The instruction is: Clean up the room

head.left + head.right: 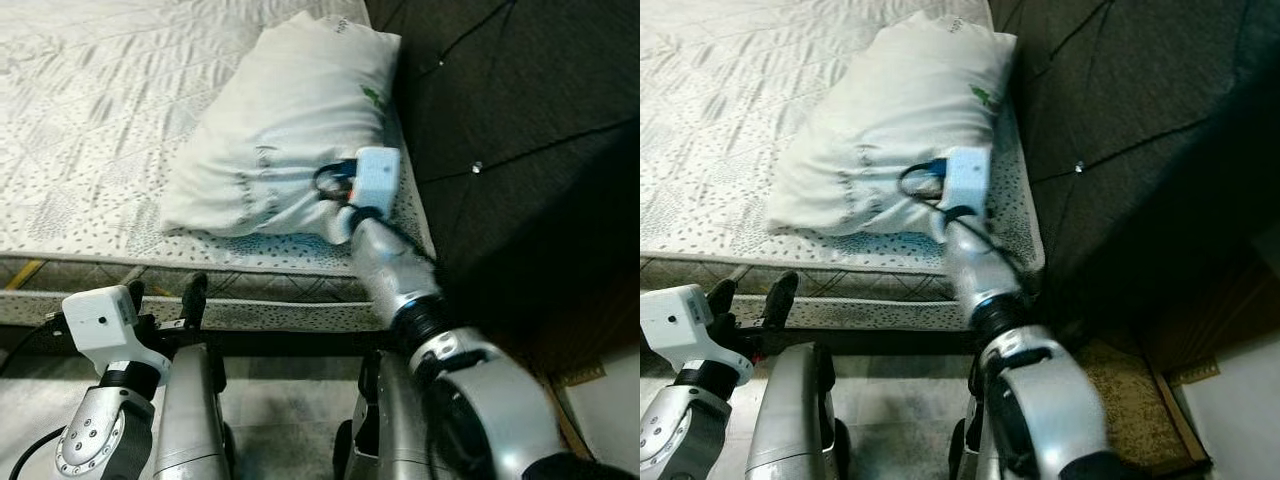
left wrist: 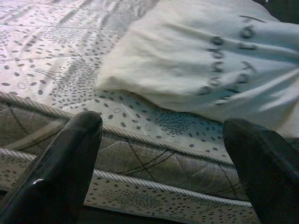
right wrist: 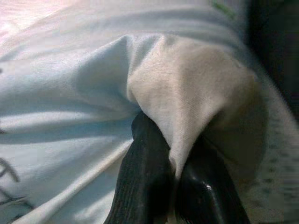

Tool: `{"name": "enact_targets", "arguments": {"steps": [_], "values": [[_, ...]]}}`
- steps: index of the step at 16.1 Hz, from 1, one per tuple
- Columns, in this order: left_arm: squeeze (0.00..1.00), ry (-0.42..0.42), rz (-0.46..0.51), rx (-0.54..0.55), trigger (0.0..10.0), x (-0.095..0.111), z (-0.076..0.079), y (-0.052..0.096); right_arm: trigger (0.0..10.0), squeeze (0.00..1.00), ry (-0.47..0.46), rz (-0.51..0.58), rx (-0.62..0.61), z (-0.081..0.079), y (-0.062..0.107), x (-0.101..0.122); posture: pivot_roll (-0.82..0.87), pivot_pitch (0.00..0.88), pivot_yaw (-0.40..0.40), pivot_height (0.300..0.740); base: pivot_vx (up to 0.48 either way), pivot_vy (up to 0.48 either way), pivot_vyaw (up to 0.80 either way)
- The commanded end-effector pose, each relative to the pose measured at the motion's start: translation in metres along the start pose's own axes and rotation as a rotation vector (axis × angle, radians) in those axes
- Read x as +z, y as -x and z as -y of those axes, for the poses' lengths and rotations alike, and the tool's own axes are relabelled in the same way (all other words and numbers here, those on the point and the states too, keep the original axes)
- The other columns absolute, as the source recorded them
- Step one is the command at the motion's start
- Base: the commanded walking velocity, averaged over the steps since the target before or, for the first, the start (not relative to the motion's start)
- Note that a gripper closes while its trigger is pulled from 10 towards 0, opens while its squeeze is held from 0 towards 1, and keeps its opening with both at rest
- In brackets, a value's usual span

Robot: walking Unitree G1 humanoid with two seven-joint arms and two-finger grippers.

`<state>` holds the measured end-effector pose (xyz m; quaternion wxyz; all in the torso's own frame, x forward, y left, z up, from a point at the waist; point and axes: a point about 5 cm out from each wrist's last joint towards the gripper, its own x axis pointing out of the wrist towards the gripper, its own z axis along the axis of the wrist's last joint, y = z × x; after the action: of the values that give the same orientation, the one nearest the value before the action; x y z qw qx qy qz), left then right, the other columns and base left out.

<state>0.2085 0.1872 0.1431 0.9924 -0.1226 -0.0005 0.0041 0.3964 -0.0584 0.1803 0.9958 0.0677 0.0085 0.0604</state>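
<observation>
A white pillow (image 1: 285, 120) with grey lettering lies on the right end of the bare mattress (image 1: 90, 120), next to the dark headboard. My right gripper (image 3: 175, 175) is shut on a fold of the pillow (image 3: 187, 93) at its near corner, with the cloth pinched between the two black fingers. The right wrist (image 1: 375, 175) rests against that corner. My left gripper (image 1: 165, 295) is open and holds nothing. It sits low in front of the mattress's side, its fingers (image 2: 65, 163) pointing at the piped edge below the pillow (image 2: 210, 56).
A dark padded headboard (image 1: 510, 130) stands to the right of the bed. The mattress's front edge (image 1: 250, 290) runs across just ahead of my arms. Below is grey floor (image 1: 290, 420), with a brownish mat (image 1: 1130, 400) at the right.
</observation>
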Motion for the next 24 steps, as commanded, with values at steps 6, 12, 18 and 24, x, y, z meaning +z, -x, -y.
{"name": "enact_targets", "arguments": {"steps": [6,12,18,24], "values": [[0.0,-0.015,0.001,-0.007,10.0,0.001,-0.001,-0.001,0.0,0.0,0.028,0.099,-0.249,0.07,-0.009,0.04,0.19,0.173,-0.124,0.517,0.0,0.0,0.0],[0.0,-0.019,-0.001,-0.008,10.0,0.001,0.0,-0.003,0.0,0.0,0.041,0.183,-0.346,0.109,-0.008,0.075,0.18,0.174,-0.112,0.517,0.0,0.0,0.0],[0.0,-0.019,0.0,-0.002,10.0,0.001,0.0,-0.003,0.0,0.0,0.145,0.135,-0.359,0.144,0.007,0.048,0.16,0.179,-0.11,0.517,0.0,0.0,0.0],[0.0,-0.014,-0.009,-0.018,10.0,-0.002,0.002,-0.007,0.0,0.0,0.233,0.076,-0.271,0.163,0.053,0.007,0.11,0.176,-0.092,0.517,0.0,0.0,0.0]]}}
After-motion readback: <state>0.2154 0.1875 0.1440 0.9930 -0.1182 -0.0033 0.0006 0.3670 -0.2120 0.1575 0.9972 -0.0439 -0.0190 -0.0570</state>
